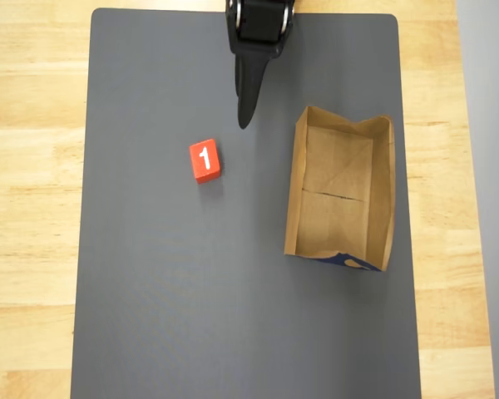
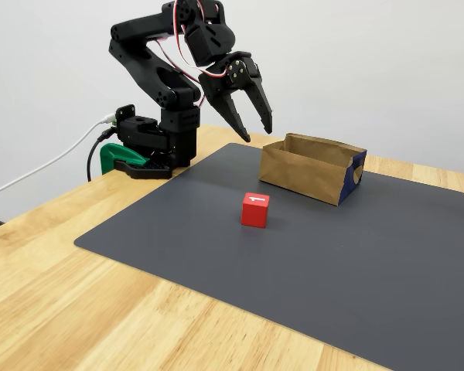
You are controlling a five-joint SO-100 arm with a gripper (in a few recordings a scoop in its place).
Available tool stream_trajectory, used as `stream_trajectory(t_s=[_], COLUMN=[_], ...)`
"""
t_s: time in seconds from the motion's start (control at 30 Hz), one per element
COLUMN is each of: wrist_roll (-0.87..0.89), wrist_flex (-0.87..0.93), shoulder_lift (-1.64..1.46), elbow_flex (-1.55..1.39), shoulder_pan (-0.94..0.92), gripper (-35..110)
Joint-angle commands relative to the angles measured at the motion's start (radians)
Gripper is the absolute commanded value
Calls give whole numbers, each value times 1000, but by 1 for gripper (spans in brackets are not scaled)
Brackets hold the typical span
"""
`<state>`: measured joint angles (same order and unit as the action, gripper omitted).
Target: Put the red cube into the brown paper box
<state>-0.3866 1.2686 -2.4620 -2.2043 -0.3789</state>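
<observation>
The red cube (image 2: 255, 209) rests on the gray mat (image 2: 309, 255), numeral face up, near the front of the brown paper box (image 2: 313, 168), apart from it. The gripper (image 2: 258, 131) hangs above the mat behind the cube, fingers spread, holding nothing.

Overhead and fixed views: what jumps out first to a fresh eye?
The small bright red cube with a white "1" on top sits alone on the dark grey mat. To its right in the overhead view lies the empty creased brown paper box; the black gripper hangs open above the mat.
</observation>
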Motion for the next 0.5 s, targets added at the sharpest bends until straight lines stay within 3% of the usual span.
stream_trajectory(t_s=[0.0, 0.47], wrist_roll=[-84, -265], wrist_flex=[-5, -17], shoulder_lift=[71, 365], elbow_flex=[34, 166], shoulder_pan=[-32, -152], gripper=[19, 30])
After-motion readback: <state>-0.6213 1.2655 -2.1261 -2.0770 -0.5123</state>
